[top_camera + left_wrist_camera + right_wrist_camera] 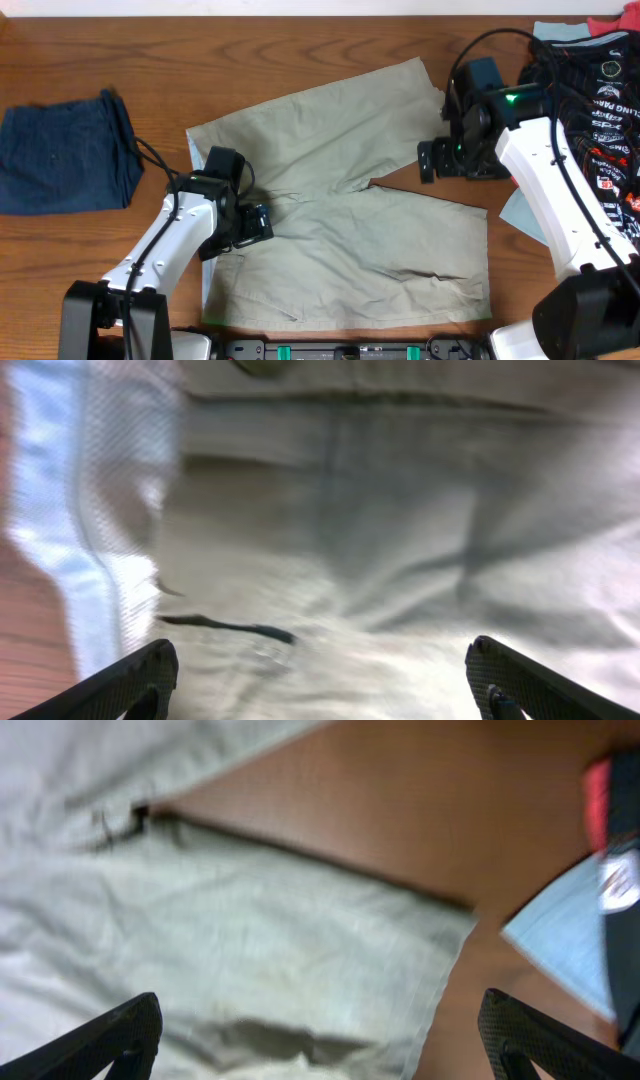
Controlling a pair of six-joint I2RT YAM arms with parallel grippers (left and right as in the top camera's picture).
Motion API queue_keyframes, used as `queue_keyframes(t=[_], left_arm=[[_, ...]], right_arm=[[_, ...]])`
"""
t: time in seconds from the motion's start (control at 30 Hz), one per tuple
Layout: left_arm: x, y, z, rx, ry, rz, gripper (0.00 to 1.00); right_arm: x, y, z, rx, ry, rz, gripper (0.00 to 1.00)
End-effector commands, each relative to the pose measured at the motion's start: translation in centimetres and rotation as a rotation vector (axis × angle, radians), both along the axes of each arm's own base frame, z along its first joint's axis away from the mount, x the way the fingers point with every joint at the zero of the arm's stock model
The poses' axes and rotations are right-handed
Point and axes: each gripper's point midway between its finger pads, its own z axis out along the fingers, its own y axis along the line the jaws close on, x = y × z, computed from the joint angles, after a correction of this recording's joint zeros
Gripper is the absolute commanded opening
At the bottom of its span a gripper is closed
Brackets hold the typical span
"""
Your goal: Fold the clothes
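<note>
The khaki shorts (340,210) lie spread flat in the middle of the bench (300,50), waistband to the left and both legs running right, the far leg angled away from the near one so a wedge of wood shows at the crotch. The left hand (255,222) hovers low over the waistband area, fingers spread wide with only cloth below them; its wrist view shows the pale blue lining (50,510) at the left edge. The right hand (430,160) sits by the far leg's hem, also spread and pinching nothing, with the near leg's hem under its camera. The step looks like the first fold, one leg laid over the other. To do it well, each hand should likely bite one layer's edge at matching ends, waistband and hem, then lift and carry together so the crease runs straight through the crotch. The navy garment (60,155) at far left and the black jersey (600,90) at right lie clear of the shorts
</note>
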Motion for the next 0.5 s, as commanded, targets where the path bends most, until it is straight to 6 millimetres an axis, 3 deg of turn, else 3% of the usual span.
queue_keyframes(t=[0.0, 0.17, 0.4, 0.47], left_arm=[[1.2, 2.0, 0.1, 0.114, -0.049, -0.011, 0.94], [3.1, 2.5, 0.2, 0.148, -0.129, -0.005, 0.94], [4.7, 2.1, -0.1, 0.136, -0.183, -0.027, 0.94], [4.8, 2.1, -0.3, 0.136, -0.18, -0.031, 0.89]], right_arm=[[-1.6, 0.3, -1.0, 0.042, 0.076, -0.044, 0.99], [-3.8, -2.5, -3.4, -0.1, 0.155, -0.18, 0.99], [-6.6, -3.3, -6.9, -0.135, 0.241, -0.223, 0.99], [-7.1, -3.5, -7.5, -0.138, 0.251, -0.229, 0.99]])
